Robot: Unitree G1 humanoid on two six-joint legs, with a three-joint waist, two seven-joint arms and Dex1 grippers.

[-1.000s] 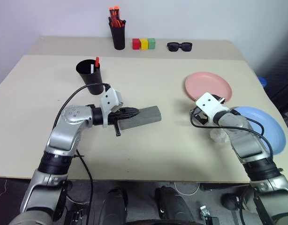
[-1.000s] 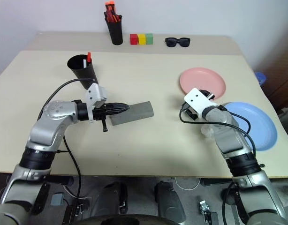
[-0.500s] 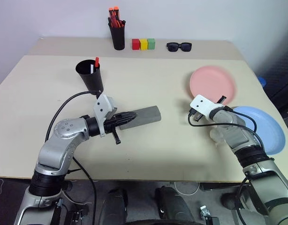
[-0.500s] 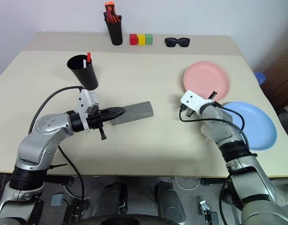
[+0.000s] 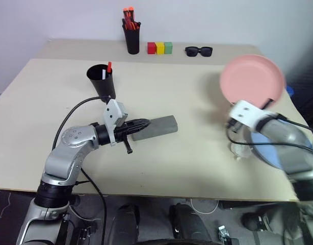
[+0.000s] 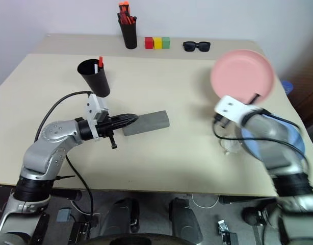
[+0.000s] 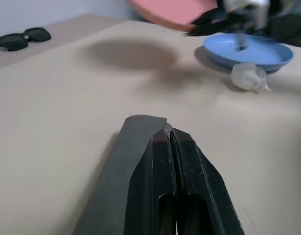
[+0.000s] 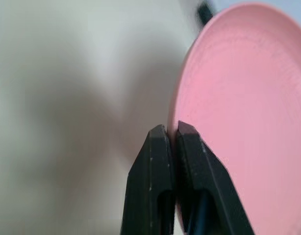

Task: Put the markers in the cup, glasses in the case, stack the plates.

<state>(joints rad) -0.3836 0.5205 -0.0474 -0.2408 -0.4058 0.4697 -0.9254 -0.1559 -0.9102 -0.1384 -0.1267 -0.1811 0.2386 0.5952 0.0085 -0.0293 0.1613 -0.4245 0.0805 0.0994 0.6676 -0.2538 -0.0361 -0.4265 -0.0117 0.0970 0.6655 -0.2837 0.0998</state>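
Note:
The salmon pink plate (image 5: 252,77) hangs tilted in the air at the right, with my right gripper (image 5: 267,103) shut on its lower rim (image 8: 189,98). Below that arm the light blue plate (image 7: 248,49) lies on the table. The closed grey case (image 5: 157,127) sits mid-table. My left gripper (image 5: 142,124) is shut, its fingers (image 7: 171,161) held together above the end of the lid. At the left stands the black cup (image 5: 100,84) with markers in it, one with a red cap (image 5: 109,66). The glasses lie at the table's far edge.
A narrow black holder of red-orange pens (image 5: 132,38), three coloured blocks (image 5: 160,48) and black sunglasses (image 5: 199,50) line the table's far edge. A small clear crumpled object (image 7: 248,77) lies beside the blue plate.
My right gripper closed on the pink plate's rim and lifted it off the table, up and to the right. The left gripper stayed above the case.

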